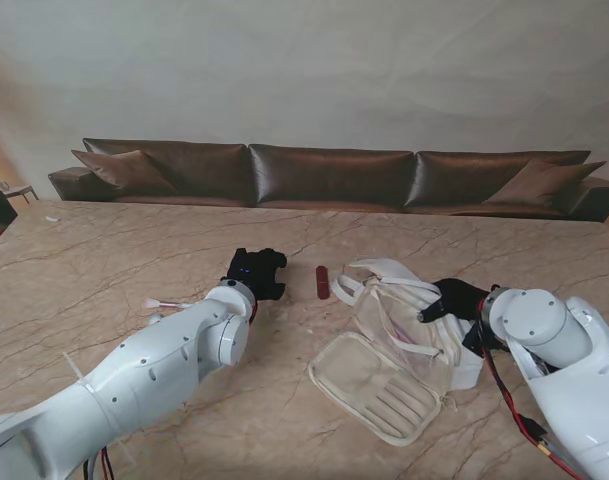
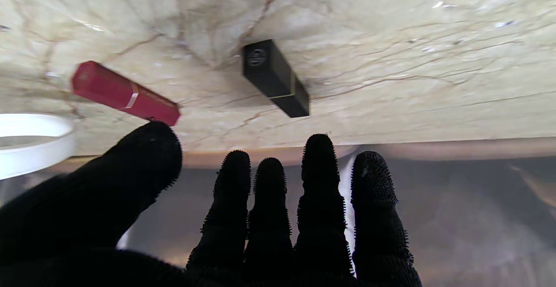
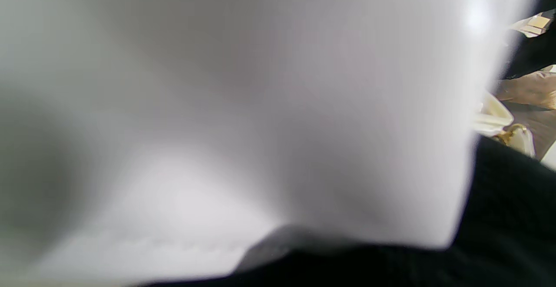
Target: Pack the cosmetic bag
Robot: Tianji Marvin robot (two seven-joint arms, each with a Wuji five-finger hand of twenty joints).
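While open and empty, left hand [image 1: 256,272] poised over black lipstick [image 2: 275,77] and red lipstick [image 1: 323,281], both loose on worktop [image 1: 134,250]; bag [image 1: 399,350] lying unzipped rightward, gripped at rim by right hand [image 1: 454,300]. Packing barely begun.

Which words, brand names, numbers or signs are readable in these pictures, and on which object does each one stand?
No text reads clearly.
Black lipstick tube: a round embossed emblem on its end cap, too small to read.
Red lipstick tube: only a plain silver band, no lettering visible.
Cosmetics bag: no label visible.
Left hand: a small blue light, no characters.
The right wrist view is blurred white fabric, with nothing written.
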